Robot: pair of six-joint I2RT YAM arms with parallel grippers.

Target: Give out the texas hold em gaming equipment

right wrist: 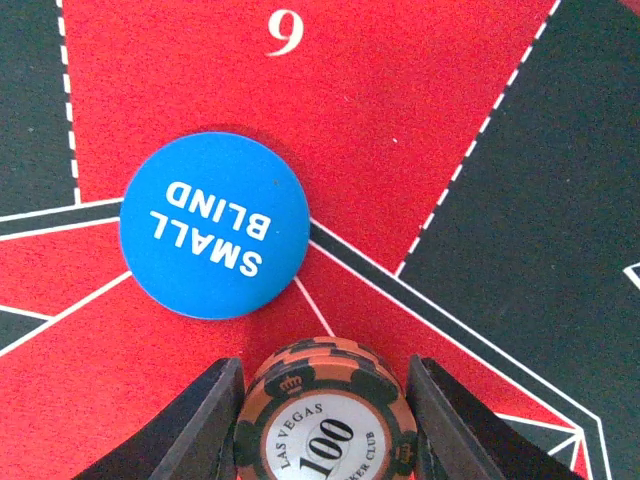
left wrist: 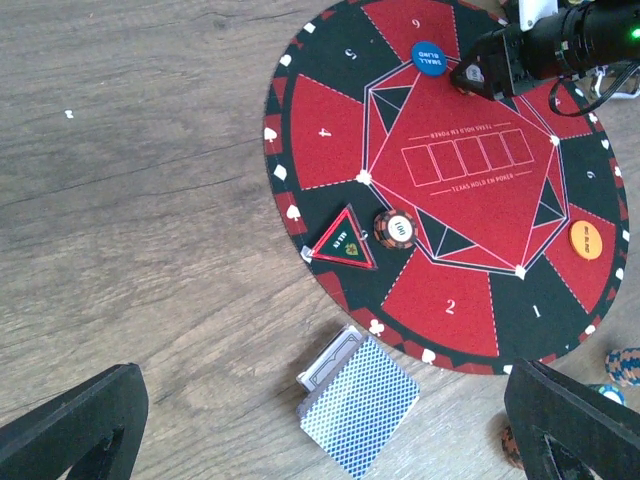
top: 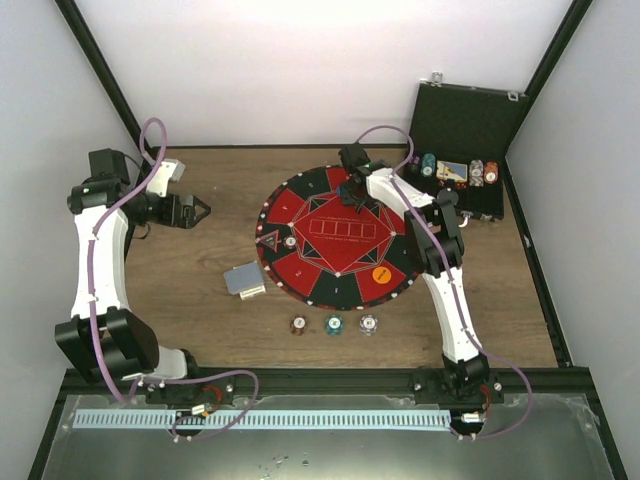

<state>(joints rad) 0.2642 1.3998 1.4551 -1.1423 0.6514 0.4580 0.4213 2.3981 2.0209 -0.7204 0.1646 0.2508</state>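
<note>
Here the right hand [right wrist: 325, 400] is clamped on a 100 chip [right wrist: 320, 440], one finger pressed to each side of its rim. The chip lies face up: a white centre printed "LAS VEGAS 100" inside an orange-brown rim with dark stripes. Whether it rests on the mat [left wrist: 330, 130] or hangs just above it cannot be told. It sits over the mat's central red field, next to the far sector marked 6, just beside the blue disc [right wrist: 214, 225], which is round, flat and lettered "SMALL BLIND" in white.

An orange disc [top: 381, 272] lies on the mat's near right part. A second chip [left wrist: 397, 228] of the same orange-brown pattern lies at the mat's left, close beside a red triangular marker [left wrist: 343, 243].

The cards [left wrist: 358, 403] form one stack with patterned grey-blue backs, on the counter [top: 200, 320] just beside the mat's near left edge.

Three chips lie in a row near the mat's near edge: brown [top: 298, 325], teal [top: 333, 323] and pale grey [top: 369, 323].

More chip stacks [top: 477, 173] stand in the open black case [top: 465, 115] at the far right.

The left hand [top: 203, 211] hangs with fingers wide apart, holding nothing, left of the mat.
</note>
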